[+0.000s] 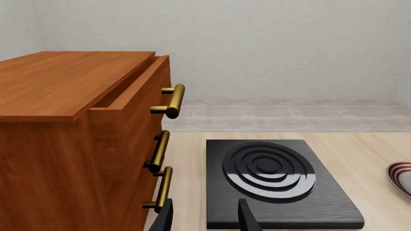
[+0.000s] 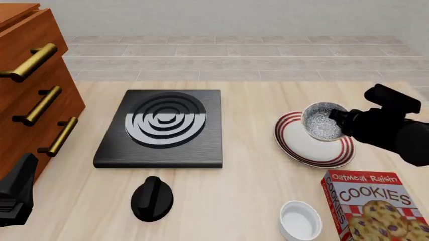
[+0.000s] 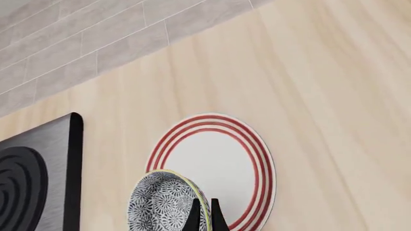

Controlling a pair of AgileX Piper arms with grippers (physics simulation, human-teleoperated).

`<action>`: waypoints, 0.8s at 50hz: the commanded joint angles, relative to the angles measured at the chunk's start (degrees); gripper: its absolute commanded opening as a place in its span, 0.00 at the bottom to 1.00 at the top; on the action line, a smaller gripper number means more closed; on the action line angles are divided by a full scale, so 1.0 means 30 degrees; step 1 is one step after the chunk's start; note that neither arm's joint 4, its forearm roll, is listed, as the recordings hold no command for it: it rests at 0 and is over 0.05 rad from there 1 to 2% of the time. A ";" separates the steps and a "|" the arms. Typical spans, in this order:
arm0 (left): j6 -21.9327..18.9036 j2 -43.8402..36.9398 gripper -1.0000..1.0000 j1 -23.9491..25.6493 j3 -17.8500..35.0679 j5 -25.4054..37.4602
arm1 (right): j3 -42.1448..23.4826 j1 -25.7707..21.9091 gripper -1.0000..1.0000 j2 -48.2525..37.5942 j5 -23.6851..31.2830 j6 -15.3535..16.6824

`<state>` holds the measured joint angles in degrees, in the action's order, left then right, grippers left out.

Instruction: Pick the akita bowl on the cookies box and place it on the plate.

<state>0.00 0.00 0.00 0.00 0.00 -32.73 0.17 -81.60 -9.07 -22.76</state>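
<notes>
The akita bowl (image 2: 323,121) is off the cookies box (image 2: 375,206) and hangs tipped over the plate (image 2: 295,146). The right fingers (image 3: 205,214) pinch its rim. It must still be set down. The left fingers (image 1: 207,217) are open, holding nothing.

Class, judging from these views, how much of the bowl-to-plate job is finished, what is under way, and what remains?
Done: the akita bowl is off the cookies box. In hand: the right gripper pinches its rim, holding it tilted over the plate. Left: lowering and releasing. The left gripper is open and idle.
</notes>
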 commanded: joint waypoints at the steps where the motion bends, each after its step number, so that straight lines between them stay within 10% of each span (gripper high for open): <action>1: 0.0000 0.0000 1.00 0.0000 0.0000 0.0000 | -0.0176 0.0084 0.00 -0.0488 -0.0337 -0.0123; 40: 0.0000 0.0000 1.00 0.0000 0.0000 0.0000 | -0.1631 0.0448 0.00 -0.2856 -0.0676 0.0298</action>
<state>0.00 0.00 0.00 0.00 0.00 -36.47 1.19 -88.83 -10.71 -21.70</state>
